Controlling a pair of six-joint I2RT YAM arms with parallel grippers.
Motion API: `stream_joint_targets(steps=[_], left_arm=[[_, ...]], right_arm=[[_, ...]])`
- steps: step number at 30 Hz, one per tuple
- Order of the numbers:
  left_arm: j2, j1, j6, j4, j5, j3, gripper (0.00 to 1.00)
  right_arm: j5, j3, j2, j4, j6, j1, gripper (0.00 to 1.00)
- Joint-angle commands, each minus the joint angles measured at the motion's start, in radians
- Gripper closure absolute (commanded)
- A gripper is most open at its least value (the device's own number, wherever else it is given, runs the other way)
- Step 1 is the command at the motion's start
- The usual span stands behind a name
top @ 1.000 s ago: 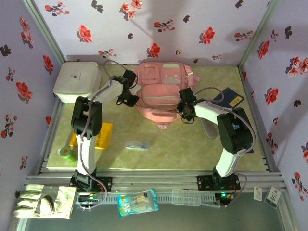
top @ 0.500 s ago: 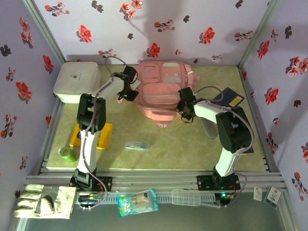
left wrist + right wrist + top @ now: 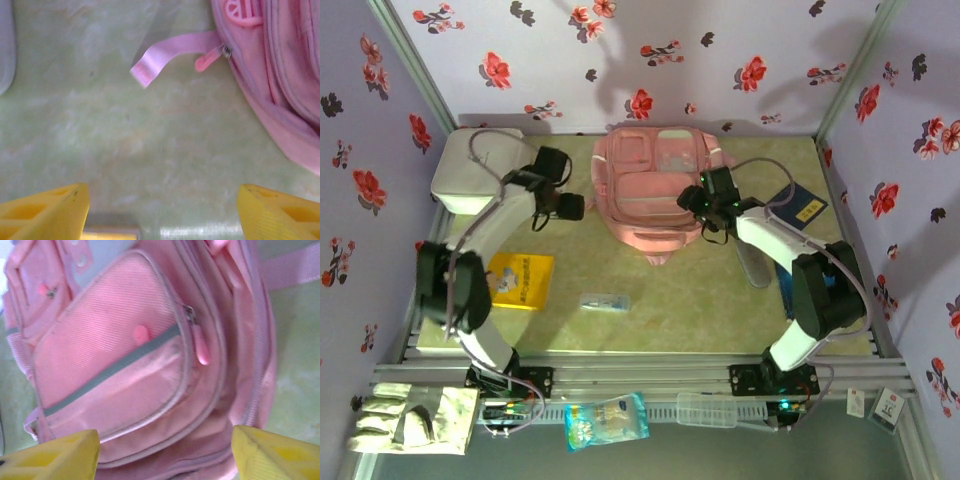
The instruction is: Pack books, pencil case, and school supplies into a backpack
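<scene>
The pink backpack [image 3: 650, 185] lies at the back middle of the table, front pockets up. My left gripper [image 3: 565, 207] hangs open just left of it over bare table; in the left wrist view its open gripper [image 3: 162, 210] has nothing between the yellow fingers [image 3: 45, 212], with the backpack's edge [image 3: 280, 75] and a strap [image 3: 165, 52] ahead. My right gripper [image 3: 705, 205] is open over the backpack's right side, above the front pocket [image 3: 115, 355]. The yellow book [image 3: 520, 280], the clear packet [image 3: 605, 301], the grey pencil case [image 3: 757, 268] and the navy book [image 3: 800, 205] lie on the table.
A white rounded box [image 3: 478, 165] stands at the back left, close behind my left arm. A blue-white bag [image 3: 605, 420] and pale gloves [image 3: 410, 418] lie beyond the table's near rail. Floral walls close in three sides.
Both grippers have opened and let go of the backpack. My left arm has swung away to the left, off the backpack. The right gripper stays above the backpack's right side.
</scene>
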Motion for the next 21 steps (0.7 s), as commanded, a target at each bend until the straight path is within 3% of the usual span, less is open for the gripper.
stream_joint_targets(steps=[1,10,17,21], left_arm=[[-0.087,0.026,-0.173,0.021,-0.012,-0.154,0.18],[-0.207,0.191,-0.312,0.172,0.031,-0.442,0.02],[-0.096,0.284,-0.284,0.258,0.086,-0.424,0.01],[-0.019,0.27,-0.271,0.31,0.182,-0.414,0.05]], right_arm=[[-0.008,0.04,-0.002,-0.037,-0.075,0.016,0.27],[-0.06,0.112,0.071,-0.002,-0.107,0.078,0.21],[-0.076,0.129,0.092,0.006,-0.097,0.096,0.21],[-0.08,0.139,0.103,0.005,-0.09,0.098,0.21]])
